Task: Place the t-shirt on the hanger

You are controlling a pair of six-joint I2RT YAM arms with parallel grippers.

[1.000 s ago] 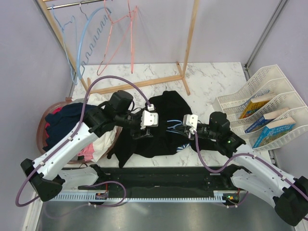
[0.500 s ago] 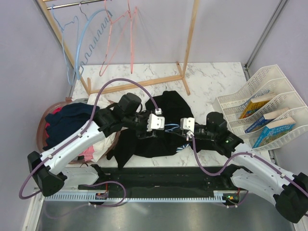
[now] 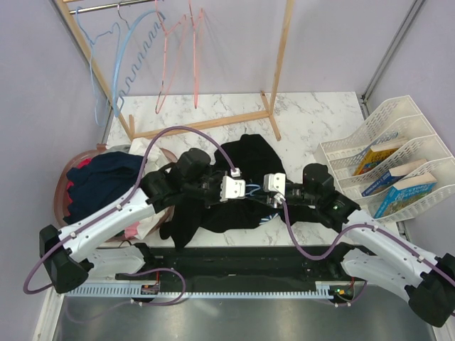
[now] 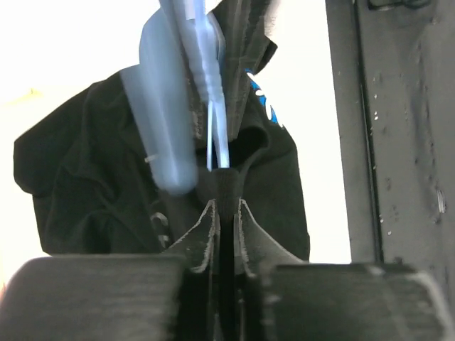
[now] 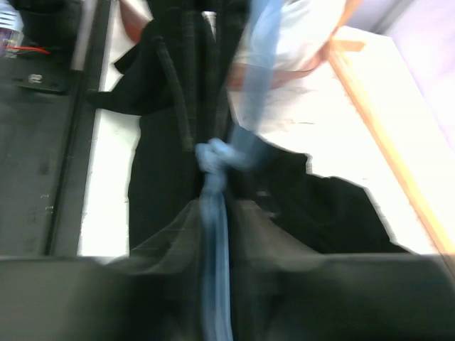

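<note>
- The black short-sleeved t-shirt lies crumpled on the white marble table, in front of the two arm bases. Both wrists meet over its middle.
- The left gripper has its jaws pressed together on the light-blue hanger. A small white-and-blue print shows on the shirt just beyond the jaws.
- The thin light-blue wire hanger lies over the shirt between the two wrists. In the left wrist view its wires rise straight from the closed jaws; the rest of the hanger is blurred.
- The right gripper is opening around the hanger's wire, which runs between its fingers just below the twisted neck. This view is blurred.
- At the table's left edge a round reddish basket holds a navy-blue garment with white and pink clothes.
- Behind the shirt stands a wooden clothes rack, with pink wire hangers and a blue wavy hanger on its rail.
- On the right a white slotted file rack holds books.
</note>
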